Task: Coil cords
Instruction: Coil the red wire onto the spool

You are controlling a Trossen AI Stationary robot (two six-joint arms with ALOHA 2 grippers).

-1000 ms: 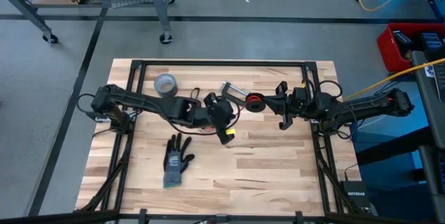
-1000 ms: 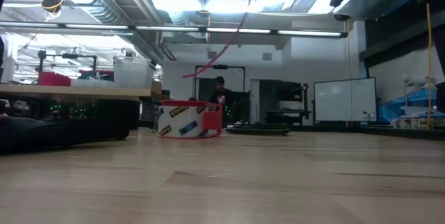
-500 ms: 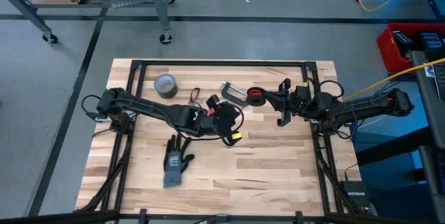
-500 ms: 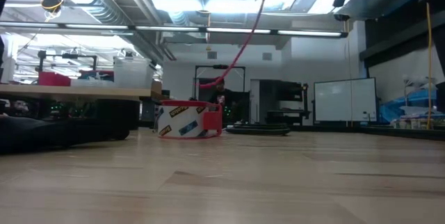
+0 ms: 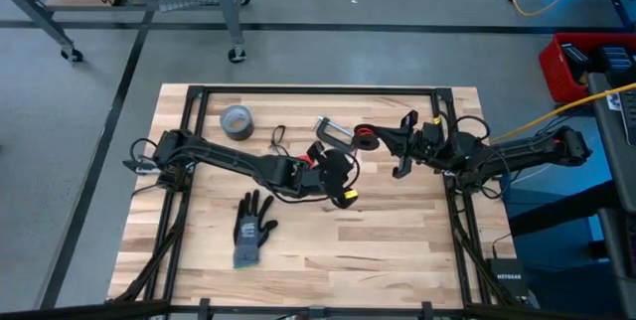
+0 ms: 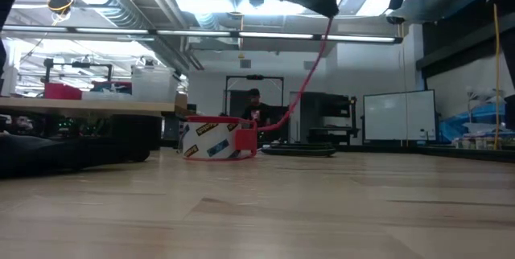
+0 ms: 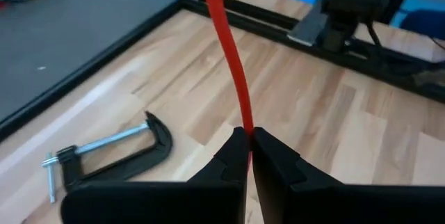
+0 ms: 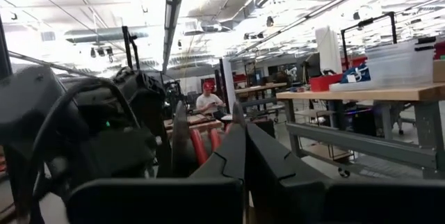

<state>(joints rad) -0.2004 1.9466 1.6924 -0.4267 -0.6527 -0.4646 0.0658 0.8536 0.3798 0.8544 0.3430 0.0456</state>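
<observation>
1. The red cord (image 7: 229, 50) is pinched between the closed fingers of the left gripper (image 5: 339, 173) and lifted above mid-table.
2. The right gripper (image 5: 401, 148) is held shut on the spool of red cord.
3. Winding is judged underway; a loop must be formed next.
4. No containers are seen on the wooden table.

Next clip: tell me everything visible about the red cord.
The red cord is a thin, smooth, flexible wire, plastic-coated by the look of it. The left gripper is shut on it, pinching it between its dark fingers above the wooden table. From the grip it runs taut and gently curved, and in the low view it slopes down toward the red-edged tape ring. Its ends are not visible.
</observation>
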